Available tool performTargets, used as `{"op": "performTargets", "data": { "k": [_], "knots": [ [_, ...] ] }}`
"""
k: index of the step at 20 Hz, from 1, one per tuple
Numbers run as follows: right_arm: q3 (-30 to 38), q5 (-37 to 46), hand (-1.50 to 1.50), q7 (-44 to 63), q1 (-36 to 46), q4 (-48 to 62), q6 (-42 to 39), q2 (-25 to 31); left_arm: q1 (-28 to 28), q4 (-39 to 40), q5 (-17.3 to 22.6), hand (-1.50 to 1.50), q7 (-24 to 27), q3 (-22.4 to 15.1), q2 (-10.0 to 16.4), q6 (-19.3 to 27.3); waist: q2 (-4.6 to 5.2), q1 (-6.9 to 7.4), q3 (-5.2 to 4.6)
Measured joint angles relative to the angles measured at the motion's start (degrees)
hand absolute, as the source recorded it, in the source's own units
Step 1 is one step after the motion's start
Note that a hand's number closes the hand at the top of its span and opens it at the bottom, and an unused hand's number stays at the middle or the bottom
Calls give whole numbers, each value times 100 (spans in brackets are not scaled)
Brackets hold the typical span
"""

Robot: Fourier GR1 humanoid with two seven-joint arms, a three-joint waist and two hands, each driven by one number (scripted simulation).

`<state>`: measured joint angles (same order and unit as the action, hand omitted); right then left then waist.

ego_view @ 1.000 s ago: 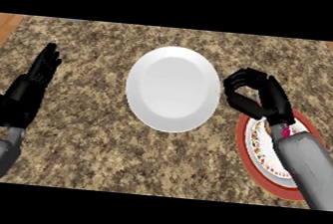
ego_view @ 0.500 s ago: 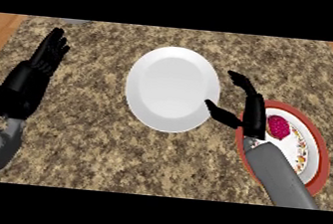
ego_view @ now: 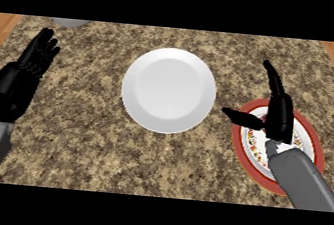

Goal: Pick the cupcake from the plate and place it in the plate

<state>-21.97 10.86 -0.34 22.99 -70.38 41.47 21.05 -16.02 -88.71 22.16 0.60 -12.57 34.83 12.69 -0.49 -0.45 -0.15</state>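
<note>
**Desk:** Speckled brown granite counter [ego_view: 85,147] is filling the frame. What is the robot's black right hand [ego_view: 279,119] doing?

**Reporter:** It is hovering over the round red-rimmed patterned plate [ego_view: 236,138], fingers stretching straight and apart from the thumb, which is jutting towards the round plain white plate [ego_view: 168,89]. It is gripping nothing that I can see.

**Desk:** And the cupcake?

**Reporter:** It is not showing. The hand and grey forearm are covering the patterned plate's middle, so it is probably sitting beneath them.

**Desk:** How is it likely handling?

**Reporter:** Light, soft and crumbly, I am guessing, so the hand should be closing low round the wrapper. The black left hand [ego_view: 21,79] is resting open at the left edge.
</note>
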Motion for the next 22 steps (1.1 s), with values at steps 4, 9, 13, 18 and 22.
{"op": "performTargets", "data": {
  "k": [4, 9, 13, 18, 22],
  "knots": [
    [-293, 485, -150, 1483, 272, 47, -638, 593, 10, 25, 3, 0, -30, 59, 21, -31, -18, -29, -21],
    [-696, 673, -150, 3223, 651, -112, -2043, 1173, 19, 44, -35, 0, -46, 40, -38, -18, -33, -56, -30],
    [-922, 468, -150, 4442, 884, -423, -3230, 1365, -10, 21, -86, 0, -67, 40, -83, 0, -19, -37, -18],
    [-873, 226, -150, 5593, 1134, -895, -4225, 1408, -26, -51, -129, 0, -144, 144, -122, -80, 11, 7, 0],
    [-753, 411, -150, 5835, 1004, -975, -4448, 1361, 134, -195, -303, 0, -139, 198, -228, -134, 28, 35, 8]
  ]
}}
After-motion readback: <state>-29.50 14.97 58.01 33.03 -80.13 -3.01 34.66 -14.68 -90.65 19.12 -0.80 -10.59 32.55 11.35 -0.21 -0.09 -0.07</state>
